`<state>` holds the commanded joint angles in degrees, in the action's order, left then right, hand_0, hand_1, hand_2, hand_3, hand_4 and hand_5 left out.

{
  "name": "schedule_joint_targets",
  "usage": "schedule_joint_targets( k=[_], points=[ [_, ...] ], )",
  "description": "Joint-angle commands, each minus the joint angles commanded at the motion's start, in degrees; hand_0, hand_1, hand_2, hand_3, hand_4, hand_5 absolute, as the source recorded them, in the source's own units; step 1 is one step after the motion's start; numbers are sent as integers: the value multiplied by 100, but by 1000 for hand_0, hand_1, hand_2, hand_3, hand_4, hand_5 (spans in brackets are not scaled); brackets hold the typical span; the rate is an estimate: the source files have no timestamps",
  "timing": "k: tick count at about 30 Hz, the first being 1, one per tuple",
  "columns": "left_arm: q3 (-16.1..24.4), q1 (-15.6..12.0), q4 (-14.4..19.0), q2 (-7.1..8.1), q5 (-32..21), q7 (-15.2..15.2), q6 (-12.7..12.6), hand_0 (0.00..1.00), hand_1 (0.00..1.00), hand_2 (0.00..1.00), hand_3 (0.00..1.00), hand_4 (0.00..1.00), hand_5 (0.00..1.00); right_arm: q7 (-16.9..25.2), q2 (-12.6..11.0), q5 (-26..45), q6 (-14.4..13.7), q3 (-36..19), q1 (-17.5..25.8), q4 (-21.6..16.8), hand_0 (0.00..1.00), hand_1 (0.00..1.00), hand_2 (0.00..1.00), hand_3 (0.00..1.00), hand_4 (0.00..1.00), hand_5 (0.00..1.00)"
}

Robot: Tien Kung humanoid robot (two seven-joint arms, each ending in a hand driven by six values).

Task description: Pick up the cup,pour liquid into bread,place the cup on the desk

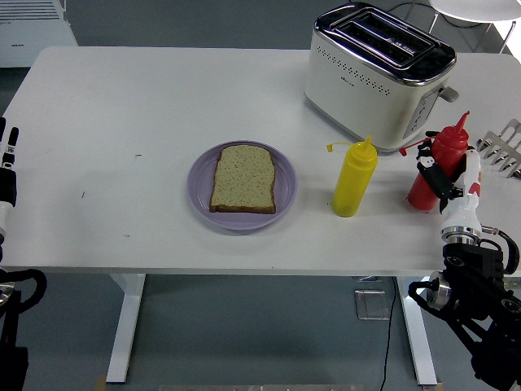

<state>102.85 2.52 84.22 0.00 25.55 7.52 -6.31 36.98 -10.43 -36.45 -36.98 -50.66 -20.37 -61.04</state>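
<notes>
Right hand (450, 181) apparently grasping red bottle (437, 167), right of frame; held to the right of bread (243, 178).

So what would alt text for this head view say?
A robot's right hand grips a red squeeze bottle beside a yellow squeeze bottle and a toaster. A bread slice lies on a purple plate; the left hand hovers at the white table's edge.

The robot's black-and-white right hand (450, 179) covers the lower right side of the red plastic squeeze bottle (437, 161). The left hand (6, 167) is cut off by the picture's left edge; only part shows.
</notes>
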Motion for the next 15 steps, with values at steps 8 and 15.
schedule_joint_targets(
  k=[8,15],
  points=[
    [-8,-2,1,0,0,-3,0,808,741,727,720,490,998,0,42,-20,0,11,-63,61,306,332,389,483,380,193],
    [-3,0,3,0,0,-1,-1,808,741,728,719,490,998,0,54,-19,0,31,-61,106,308,332,389,483,379,191]
  ],
)
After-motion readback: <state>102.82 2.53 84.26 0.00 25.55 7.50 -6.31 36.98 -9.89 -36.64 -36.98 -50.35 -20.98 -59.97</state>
